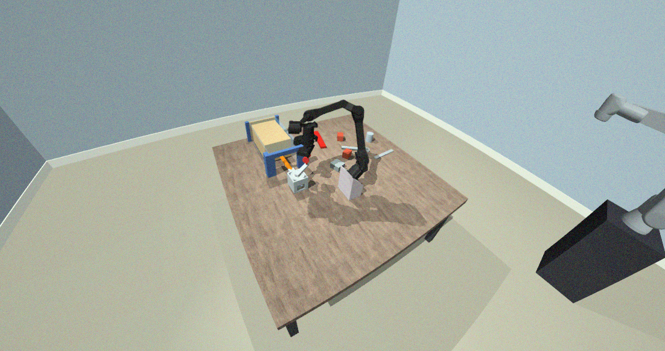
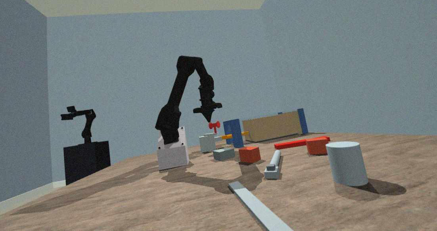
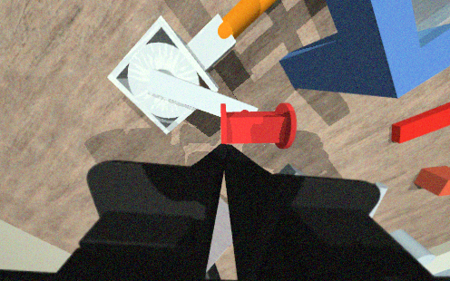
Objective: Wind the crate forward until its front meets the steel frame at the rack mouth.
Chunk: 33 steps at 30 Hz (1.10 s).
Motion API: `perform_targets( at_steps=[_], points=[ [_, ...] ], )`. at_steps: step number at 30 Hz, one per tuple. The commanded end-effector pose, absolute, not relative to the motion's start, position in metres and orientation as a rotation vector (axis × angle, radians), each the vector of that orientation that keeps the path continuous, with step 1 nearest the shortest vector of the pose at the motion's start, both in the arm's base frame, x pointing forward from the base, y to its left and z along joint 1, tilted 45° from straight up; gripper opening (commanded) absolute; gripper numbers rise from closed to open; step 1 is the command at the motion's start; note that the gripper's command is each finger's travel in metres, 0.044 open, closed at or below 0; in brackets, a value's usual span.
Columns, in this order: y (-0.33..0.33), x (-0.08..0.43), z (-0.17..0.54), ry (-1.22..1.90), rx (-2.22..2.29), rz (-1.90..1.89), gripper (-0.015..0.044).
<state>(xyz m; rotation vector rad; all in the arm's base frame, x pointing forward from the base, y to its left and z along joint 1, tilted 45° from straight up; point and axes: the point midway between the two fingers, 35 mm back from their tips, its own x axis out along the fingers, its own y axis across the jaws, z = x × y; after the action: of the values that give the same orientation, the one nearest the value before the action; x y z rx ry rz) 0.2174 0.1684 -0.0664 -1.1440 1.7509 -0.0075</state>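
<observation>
My gripper (image 1: 303,156) (image 2: 209,121) (image 3: 225,150) is shut and empty, its tips close by the handle's red grip (image 1: 305,160) (image 2: 214,125) (image 3: 254,128); contact cannot be told. The handle's pale arm (image 3: 193,94) lies across the top of the white winch (image 1: 297,184) (image 2: 207,144) (image 3: 145,61); its key is hidden. The orange strap (image 1: 285,162) (image 2: 226,136) (image 3: 245,15) runs from the winch through the blue frame (image 1: 270,164) (image 2: 237,134) (image 3: 361,68). The tan crate (image 1: 269,133) (image 2: 271,127) sits flat behind it, with a gap showing in the exterior view.
A red bar (image 1: 320,139) (image 2: 291,143) (image 3: 434,119), orange-red blocks (image 1: 346,154) (image 2: 249,154), a grey block (image 1: 336,164) (image 2: 223,154), a grey tool (image 2: 275,160), a flat bar (image 1: 385,154) (image 2: 259,208) and a cylinder (image 1: 369,137) (image 2: 347,164) lie on the bench. A white wedge (image 1: 348,184) (image 2: 173,157) stands by my base.
</observation>
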Motion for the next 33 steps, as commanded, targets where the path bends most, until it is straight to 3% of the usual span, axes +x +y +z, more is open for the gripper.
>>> perform_targets(
  at_steps=[1, 13, 24, 29, 33],
  points=[
    [0.167, 0.215, -0.066, 1.759, -1.145, -0.012, 0.0],
    [0.203, 0.22, -0.03, 1.759, -1.145, -0.011, 0.0],
    [0.184, 0.244, -0.041, 1.397, -1.064, 0.209, 0.0289],
    [0.183, 0.246, -0.041, 1.371, -1.059, 0.218, 0.042],
    [0.181, 0.246, -0.043, 1.371, -1.059, 0.218, 0.044]
  ],
)
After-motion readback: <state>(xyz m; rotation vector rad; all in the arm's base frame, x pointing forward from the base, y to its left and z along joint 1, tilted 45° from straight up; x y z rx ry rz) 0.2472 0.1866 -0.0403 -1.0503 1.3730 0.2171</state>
